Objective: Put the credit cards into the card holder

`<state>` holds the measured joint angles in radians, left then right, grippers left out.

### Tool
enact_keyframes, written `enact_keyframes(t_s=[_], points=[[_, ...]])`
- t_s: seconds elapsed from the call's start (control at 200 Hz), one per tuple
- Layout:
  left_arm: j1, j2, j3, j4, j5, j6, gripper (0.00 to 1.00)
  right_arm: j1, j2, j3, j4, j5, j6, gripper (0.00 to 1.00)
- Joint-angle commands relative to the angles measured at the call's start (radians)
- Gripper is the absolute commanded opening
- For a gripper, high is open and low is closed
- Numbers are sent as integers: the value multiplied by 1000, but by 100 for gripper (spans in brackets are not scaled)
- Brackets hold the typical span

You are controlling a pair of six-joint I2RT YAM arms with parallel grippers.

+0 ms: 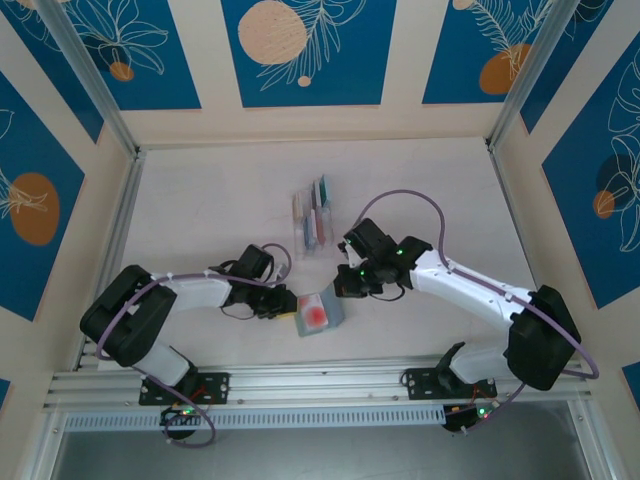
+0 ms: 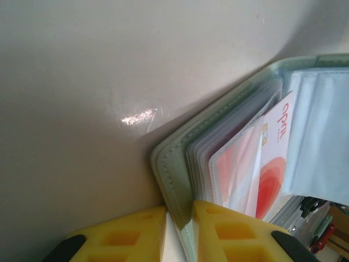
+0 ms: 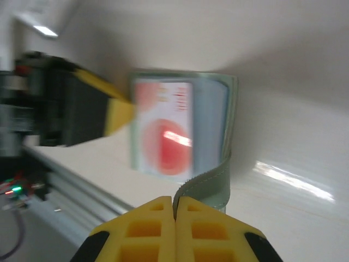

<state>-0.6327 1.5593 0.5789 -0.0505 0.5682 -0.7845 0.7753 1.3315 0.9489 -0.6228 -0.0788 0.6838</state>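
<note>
White table (image 1: 200,200) held the holder (image 1: 336,304). Up close, left gripper (image 2: 179,212) stood part open around its green cover (a red card (image 2: 272,174) peeked out); right gripper (image 3: 175,201) was closed tight on the tab (image 3: 210,180).

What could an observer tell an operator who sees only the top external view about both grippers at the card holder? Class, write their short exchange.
Operator: Where exactly are the left fingers?
Observer: In the left wrist view, the left fingers stand part open around the green cover edge of the card holder.
Operator: And the right side?
Observer: In the right wrist view, the right fingers are shut, with the holder's green snap tab caught between them.
</note>
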Motion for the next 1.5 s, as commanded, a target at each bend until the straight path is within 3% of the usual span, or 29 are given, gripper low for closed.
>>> enact_keyframes(t_s=[0.0,0.245,0.485,0.63,0.75,0.885,1.075,1.225,1.38,1.496], points=[[-78,91,10,191,19,-35,20,20,42,10,143,-159,44,0],[-61,13,-18,156,-16,-69,20,66,254,21,384,-261,123,0],[26,-250,-108,-62,-144,-67,21,91,369,16,484,-276,142,2],[76,-386,-108,-230,-184,-30,22,111,436,53,468,-259,137,15],[104,-468,-101,-298,-179,-17,24,117,402,96,384,-215,99,37],[135,-519,-74,-356,-168,13,25,110,374,202,168,-217,22,46],[157,-502,-19,-387,-142,58,26,74,255,219,9,-237,-40,59],[157,-472,58,-440,-141,113,27,1,117,138,-67,-157,-48,56],[156,-429,110,-450,-109,150,27,-154,-6,-21,-72,-151,-27,34],[149,-390,157,-450,-95,170,27,-165,21,-71,-27,-177,-26,20]])
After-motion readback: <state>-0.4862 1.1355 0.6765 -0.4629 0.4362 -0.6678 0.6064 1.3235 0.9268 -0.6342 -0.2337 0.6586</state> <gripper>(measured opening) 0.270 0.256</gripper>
